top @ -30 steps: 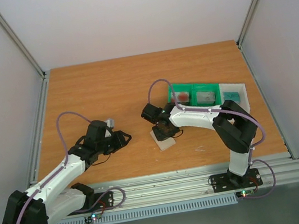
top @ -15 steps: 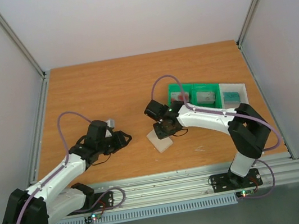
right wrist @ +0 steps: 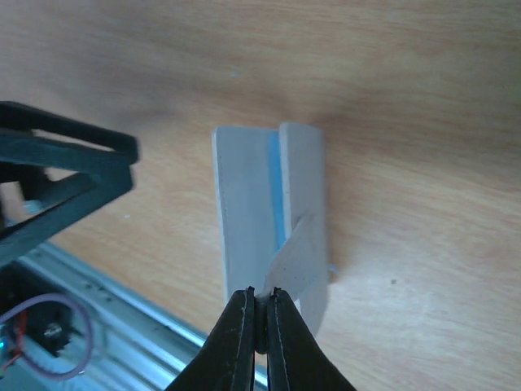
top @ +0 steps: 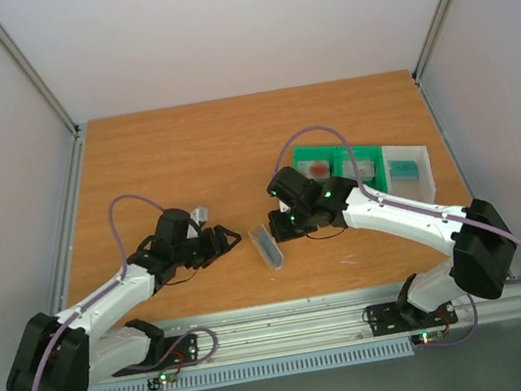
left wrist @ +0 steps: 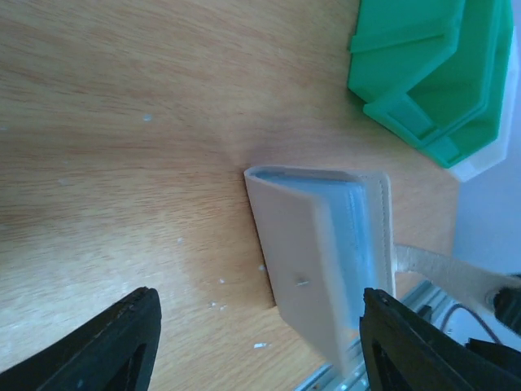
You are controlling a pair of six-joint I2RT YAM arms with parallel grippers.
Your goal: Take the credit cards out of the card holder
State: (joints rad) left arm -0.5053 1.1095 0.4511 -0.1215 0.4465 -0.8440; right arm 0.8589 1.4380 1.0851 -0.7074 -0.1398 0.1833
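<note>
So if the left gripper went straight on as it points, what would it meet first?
Most likely the card holder, just ahead of the left gripper and in line with its open jaws; depth unclear.

Left tool spread wide; right tool pinched tight, its arm stretched toward the left one.

Robot lab cell: white walls, aluminium rails, wooden table

Bright, even light from overhead, soft shadows, and my wrist views go blurry, perhaps defocused, toward six o'clock.
</note>
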